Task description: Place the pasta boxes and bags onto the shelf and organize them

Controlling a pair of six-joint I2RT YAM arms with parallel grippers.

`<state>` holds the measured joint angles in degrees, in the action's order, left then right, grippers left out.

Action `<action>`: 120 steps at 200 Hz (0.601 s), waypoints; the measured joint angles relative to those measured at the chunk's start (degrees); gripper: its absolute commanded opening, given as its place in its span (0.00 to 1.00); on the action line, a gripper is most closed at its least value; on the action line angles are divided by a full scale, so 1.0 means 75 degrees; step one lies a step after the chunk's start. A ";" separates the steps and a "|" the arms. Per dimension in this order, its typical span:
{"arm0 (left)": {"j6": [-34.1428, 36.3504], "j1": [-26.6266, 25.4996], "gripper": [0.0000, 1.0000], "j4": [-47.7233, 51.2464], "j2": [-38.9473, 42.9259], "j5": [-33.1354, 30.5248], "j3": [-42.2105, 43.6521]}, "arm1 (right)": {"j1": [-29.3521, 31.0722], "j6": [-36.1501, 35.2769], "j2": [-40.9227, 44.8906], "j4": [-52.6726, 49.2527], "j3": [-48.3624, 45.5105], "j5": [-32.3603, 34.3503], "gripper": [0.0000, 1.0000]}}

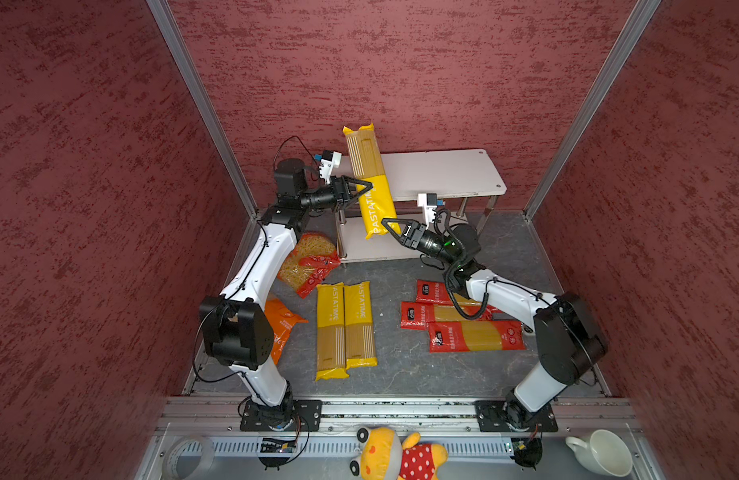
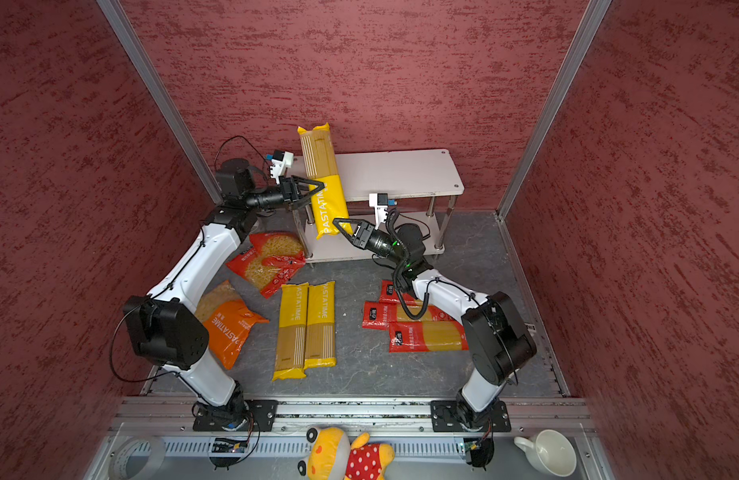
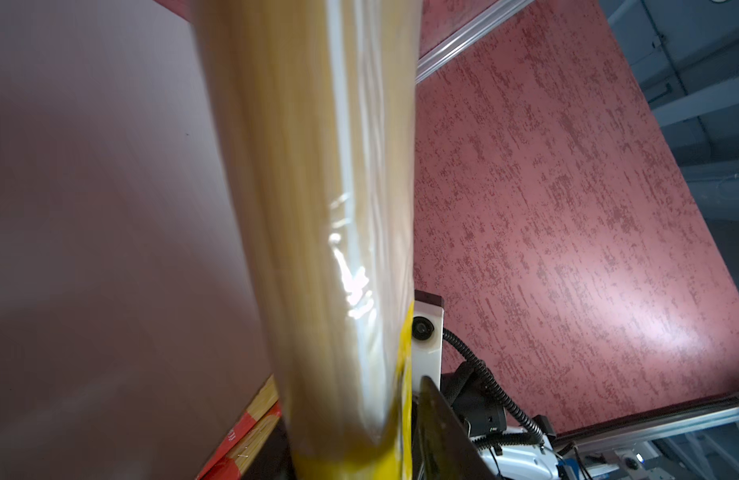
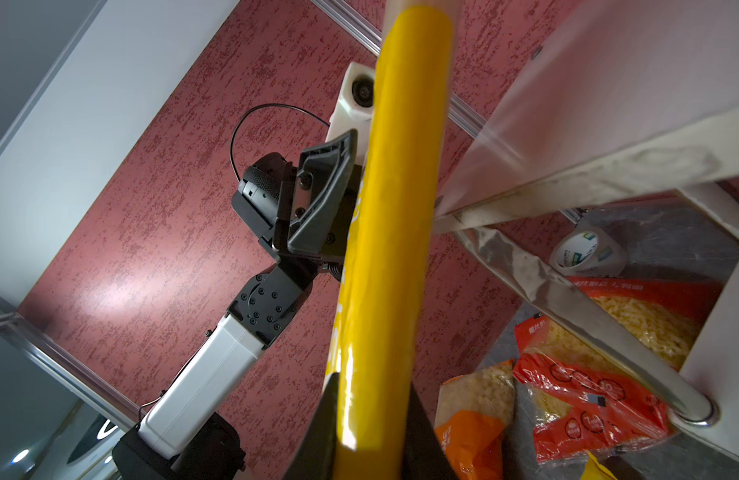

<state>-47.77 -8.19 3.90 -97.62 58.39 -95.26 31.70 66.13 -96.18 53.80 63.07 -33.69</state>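
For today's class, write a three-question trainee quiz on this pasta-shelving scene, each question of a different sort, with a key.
1. How many yellow spaghetti packs lie flat on the floor?
2. Which arm's pincer is at the lower end of the raised yellow pack: A) left, B) right?
3. True or false: the three red spaghetti packs lie on the floor, not on the shelf.
Key: 1) two; 2) B, the right pincer; 3) true.

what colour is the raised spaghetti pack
Yellow lower half with white lettering, clear top; the raised spaghetti pack shows best in a top view.
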 measured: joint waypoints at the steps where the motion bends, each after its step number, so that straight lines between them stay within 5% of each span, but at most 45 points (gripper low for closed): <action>1: -0.0012 0.0006 0.52 0.0000 0.0000 0.0000 0.0000 | 0.0006 0.0015 -0.0006 0.0009 0.0000 0.0015 0.02; 43: -0.0076 0.0326 0.64 0.0554 0.0210 -0.0455 0.0160 | 0.0291 0.1142 -0.0207 -0.0076 0.0061 0.0857 0.03; 120: -0.0044 0.1478 0.75 0.1268 0.2640 -0.1361 0.1877 | 0.0539 0.1810 -0.0478 -0.2582 0.1880 0.1926 0.04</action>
<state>-48.10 2.90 13.41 -77.82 48.18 -81.19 35.75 79.70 -99.77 34.44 77.17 -19.25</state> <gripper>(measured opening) 0.737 0.193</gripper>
